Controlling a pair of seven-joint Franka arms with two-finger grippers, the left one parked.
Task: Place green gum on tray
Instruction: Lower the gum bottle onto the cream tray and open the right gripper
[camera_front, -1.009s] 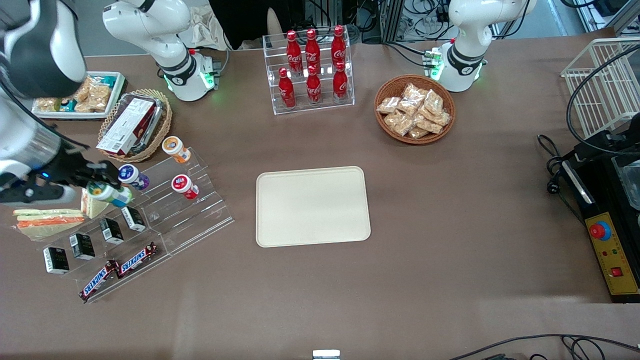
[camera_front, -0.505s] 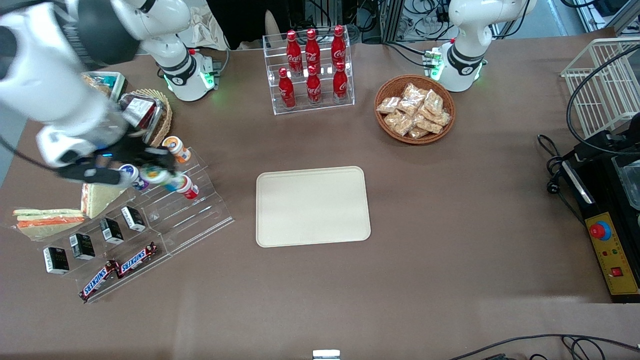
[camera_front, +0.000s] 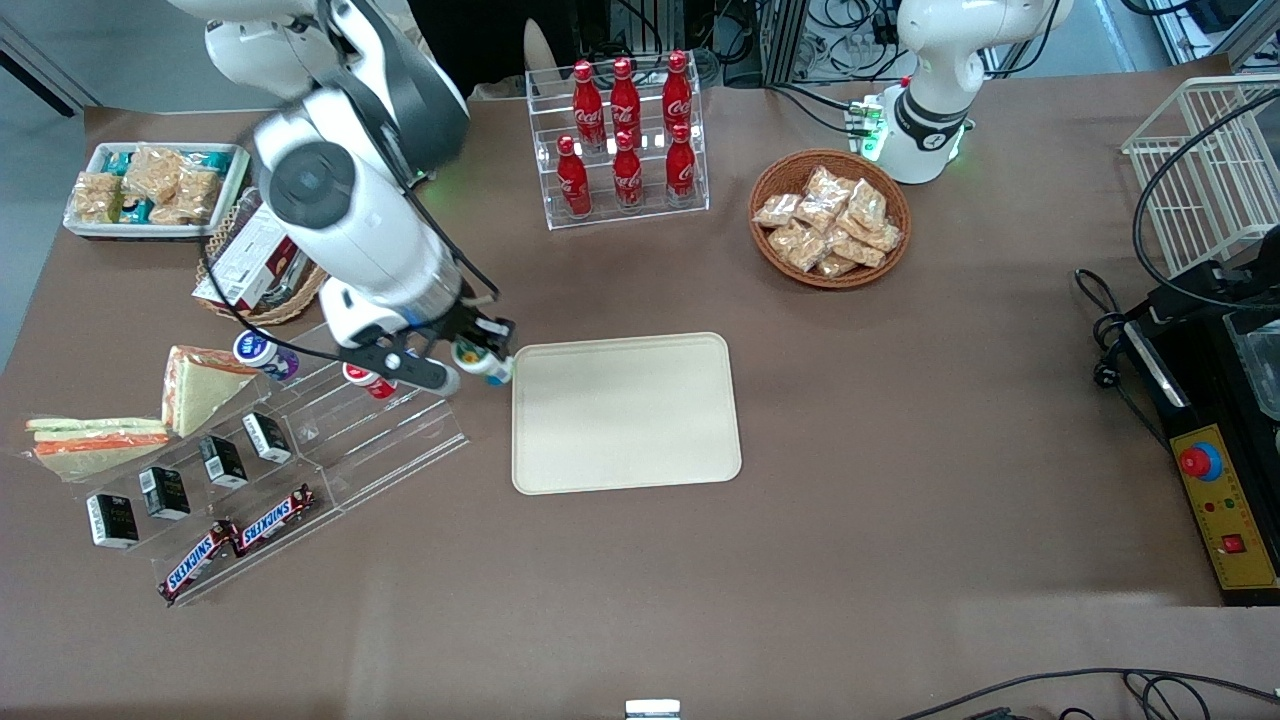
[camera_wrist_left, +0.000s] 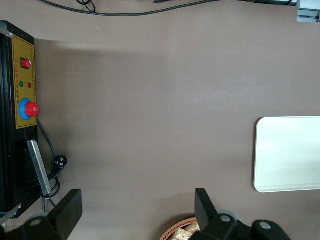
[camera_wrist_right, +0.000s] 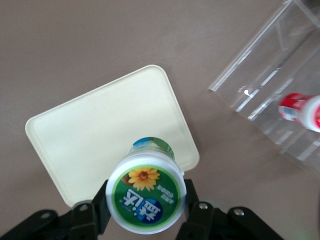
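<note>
gripper (camera_front: 478, 357) clamping green gum (camera_wrist_right: 146, 199), lid toward wrist camera, beside tray (camera_front: 625, 412)

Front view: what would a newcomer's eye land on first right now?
First, the big white working arm over the table, its gripper shut on the green gum just at the edge of the cream tray, which lies bare mid-table. Next, the red cola bottles in their clear rack, farther from the camera than the tray, and the basket of snack packets beside it.
</note>
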